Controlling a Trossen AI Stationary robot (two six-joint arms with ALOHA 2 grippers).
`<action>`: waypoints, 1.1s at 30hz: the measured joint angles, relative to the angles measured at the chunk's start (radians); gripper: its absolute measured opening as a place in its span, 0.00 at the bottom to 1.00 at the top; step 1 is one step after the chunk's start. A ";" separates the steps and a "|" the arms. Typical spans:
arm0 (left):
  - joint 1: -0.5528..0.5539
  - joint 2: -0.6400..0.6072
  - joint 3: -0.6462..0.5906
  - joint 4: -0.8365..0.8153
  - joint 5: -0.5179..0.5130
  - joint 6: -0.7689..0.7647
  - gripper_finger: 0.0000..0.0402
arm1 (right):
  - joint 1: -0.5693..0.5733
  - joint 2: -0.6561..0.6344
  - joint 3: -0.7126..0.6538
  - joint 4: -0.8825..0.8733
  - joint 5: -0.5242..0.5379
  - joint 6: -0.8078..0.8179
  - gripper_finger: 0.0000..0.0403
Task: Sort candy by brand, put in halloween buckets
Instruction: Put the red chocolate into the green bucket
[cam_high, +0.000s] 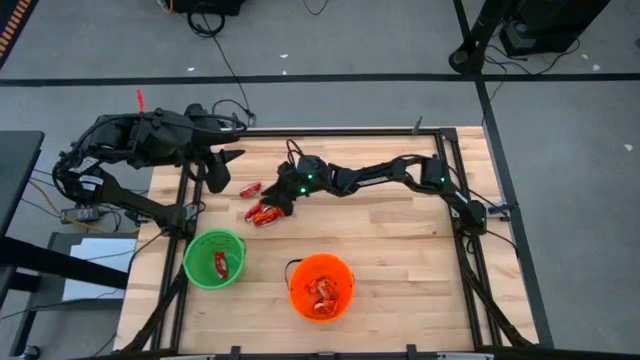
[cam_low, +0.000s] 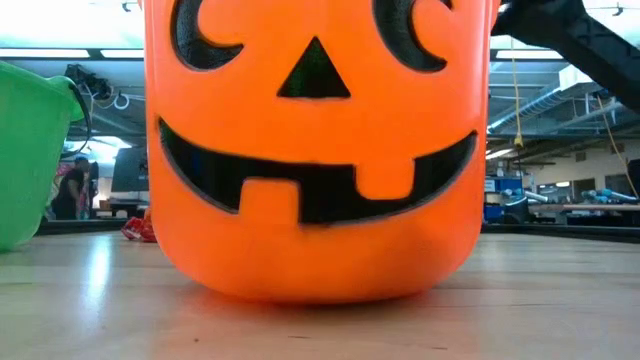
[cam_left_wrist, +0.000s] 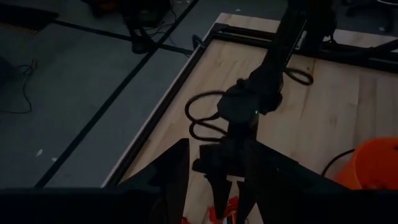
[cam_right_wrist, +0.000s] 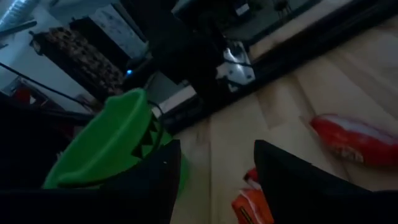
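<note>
Reaching over the small pile of red and orange wrapped candy (cam_high: 265, 212) on the wooden surface (cam_high: 420, 260), the right claw (cam_high: 281, 205) has its fingers apart. Next: close on one piece, then carry it to the matching round plastic bucket, green (cam_high: 214, 258) or orange (cam_high: 322, 287). The left claw (cam_high: 222, 165) waits nearby, fingers apart.

My orange bucket (cam_low: 316, 150) has a black pumpkin face with a triangle nose and a toothy grin. My other bucket (cam_high: 214, 259) is bright green, and a red candy (cam_high: 220, 264) lies inside. The candy pile (cam_high: 263, 213) on the table is red and orange. The table (cam_high: 400, 250) is pale wood. My arms are dark, with small green lights.
</note>
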 joint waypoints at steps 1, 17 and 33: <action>0.000 0.000 0.000 0.000 0.000 0.000 0.40 | 0.000 0.009 0.000 0.000 0.001 0.016 0.53; 0.000 0.000 0.000 -0.005 0.000 0.004 0.40 | -0.009 0.013 0.022 -0.251 0.072 -0.029 0.53; 0.000 0.000 0.000 -0.005 0.003 -0.004 0.40 | 0.060 0.011 0.152 -0.607 0.391 -0.344 0.53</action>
